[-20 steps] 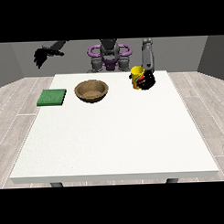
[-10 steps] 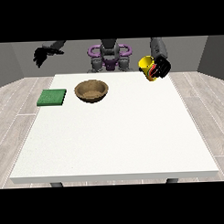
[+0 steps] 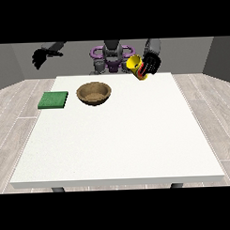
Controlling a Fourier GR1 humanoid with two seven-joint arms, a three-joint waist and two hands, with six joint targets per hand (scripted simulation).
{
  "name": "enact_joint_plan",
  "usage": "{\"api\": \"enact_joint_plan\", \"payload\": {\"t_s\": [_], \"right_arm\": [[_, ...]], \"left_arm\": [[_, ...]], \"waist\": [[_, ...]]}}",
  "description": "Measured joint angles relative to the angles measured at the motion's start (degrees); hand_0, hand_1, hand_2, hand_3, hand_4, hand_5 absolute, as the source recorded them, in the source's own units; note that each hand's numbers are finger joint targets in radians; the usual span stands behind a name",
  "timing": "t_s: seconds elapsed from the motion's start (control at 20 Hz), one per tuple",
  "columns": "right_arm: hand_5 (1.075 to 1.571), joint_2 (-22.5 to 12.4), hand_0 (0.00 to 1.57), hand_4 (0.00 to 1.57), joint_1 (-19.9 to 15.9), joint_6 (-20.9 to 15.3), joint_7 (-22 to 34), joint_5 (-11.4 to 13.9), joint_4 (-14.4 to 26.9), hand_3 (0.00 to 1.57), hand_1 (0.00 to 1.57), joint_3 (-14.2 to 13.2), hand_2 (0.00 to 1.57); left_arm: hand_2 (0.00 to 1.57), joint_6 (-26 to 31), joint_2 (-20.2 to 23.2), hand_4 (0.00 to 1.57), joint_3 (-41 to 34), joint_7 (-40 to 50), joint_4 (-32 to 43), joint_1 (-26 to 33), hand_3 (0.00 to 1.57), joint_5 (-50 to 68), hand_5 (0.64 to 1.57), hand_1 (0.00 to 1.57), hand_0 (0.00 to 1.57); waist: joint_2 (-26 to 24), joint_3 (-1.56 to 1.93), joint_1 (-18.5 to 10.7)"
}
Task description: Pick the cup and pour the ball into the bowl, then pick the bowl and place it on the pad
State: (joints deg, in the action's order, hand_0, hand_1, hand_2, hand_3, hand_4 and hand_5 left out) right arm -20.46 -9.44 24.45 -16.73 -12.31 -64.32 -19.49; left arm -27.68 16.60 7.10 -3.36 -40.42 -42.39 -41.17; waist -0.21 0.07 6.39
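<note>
The hand at the view's right (image 3: 151, 64) is holding a yellow cup (image 3: 136, 67) in the air, above the far edge of the white table (image 3: 118, 149), with its fingers curling round the cup's side. The cup is tilting, its mouth turning toward the brown wooden bowl (image 3: 93, 93). The cup is hanging well to the right of the bowl and farther back. The bowl is sitting upright on the table. A green pad (image 3: 53, 99) is lying flat just left of the bowl, apart from it. The hand at the view's left (image 3: 39, 57) is hovering above and to the left of the bowl, beyond the table's far left corner, touching nothing.
</note>
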Motion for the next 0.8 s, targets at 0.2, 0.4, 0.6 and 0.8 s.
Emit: {"api": "enact_joint_plan", "payload": {"t_s": [0.2, 0.4, 0.6, 0.8], "right_arm": [[1.57, -0.34, 0.0, 0.0, -1.03, 0.21, -0.02, -0.05, 1.69, 0.0, 0.0, -0.21, 0.0], [1.571, -1.19, 0.0, 0.0, -1.13, 1.51, -0.04, -0.45, 4.1, 0.0, 0.0, -0.68, 0.0], [1.571, -1.42, 0.0, 0.0, -1.93, 1.6, -0.36, -0.17, 5.53, 0.0, 0.0, -0.67, 0.0], [1.57, -1.38, 0.0, 0.0, -2.96, 1.94, -1.49, 0.17, 6.33, 0.0, 0.0, -0.4, 0.0]], "left_arm": [[1.57, -0.34, -1.26, 1.57, 5.13, 7.85, 0.73, -4.18, 1.57, -8.67, 1.203, 1.55, 1.55], [1.57, 1.25, -3.27, 1.41, 11.64, 15.11, 1.82, -7.71, 1.57, -18.47, 1.378, 1.51, 1.51], [1.57, 4.69, -6.71, 1.57, 18.7, 19.95, 3.03, -10.46, 1.57, -27.47, 1.098, 1.48, 1.48], [1.57, 10.07, -9.46, 1.57, 25.03, 22.3, 4.84, -12.95, 1.57, -34.95, 1.124, 1.54, 1.54]], "waist": [[-1.04, 0.03, 0.37], [-2.72, 0.07, 0.41], [-3.0, 0.08, 0.66], [-2.4, 0.06, 1.22]]}}
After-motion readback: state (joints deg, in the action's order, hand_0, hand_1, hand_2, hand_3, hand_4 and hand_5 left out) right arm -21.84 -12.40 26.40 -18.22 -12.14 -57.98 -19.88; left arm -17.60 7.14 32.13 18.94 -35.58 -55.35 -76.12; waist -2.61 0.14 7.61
